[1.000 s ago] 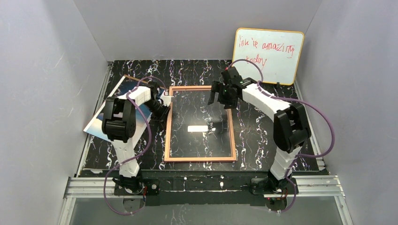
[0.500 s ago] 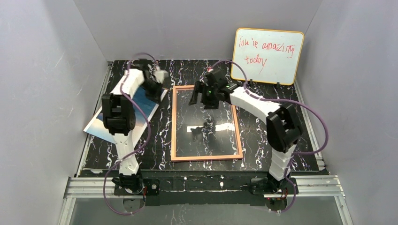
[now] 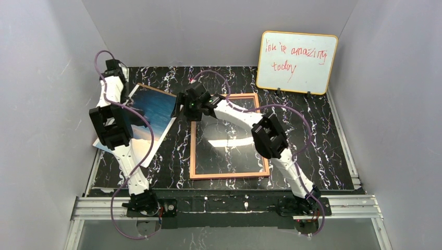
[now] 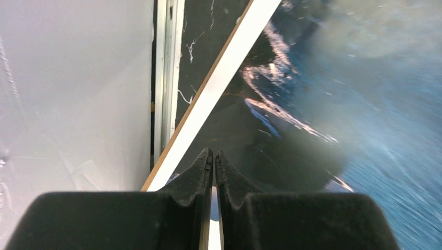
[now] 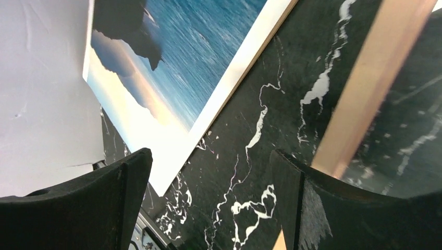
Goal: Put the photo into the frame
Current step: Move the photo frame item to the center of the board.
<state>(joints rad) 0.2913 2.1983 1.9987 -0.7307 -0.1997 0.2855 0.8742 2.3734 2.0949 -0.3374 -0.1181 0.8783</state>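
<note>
The frame (image 3: 229, 175) is lying flat at centre, awaiting its print. At its ten o'clock the right gripper (image 5: 208, 166) is hovering with fingers released, probably lining up on the photo (image 3: 154, 104), which is lying image-up at nine o'clock. Farthest, at eleven o'clock, the left gripper (image 4: 213, 161) is sitting clenched and apparently empty.

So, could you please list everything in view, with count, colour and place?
table: one, black with white veins, under everything.
photo: one, blue sea print, left side of the table.
frame: one, pink-orange border, flat at the table's centre.
whiteboard: one, yellow-edged with red writing, standing at the far right corner.
left gripper: one, black, shut, over the photo's edge by the left wall.
right gripper: one, black, open, above the table between photo and frame.
</note>
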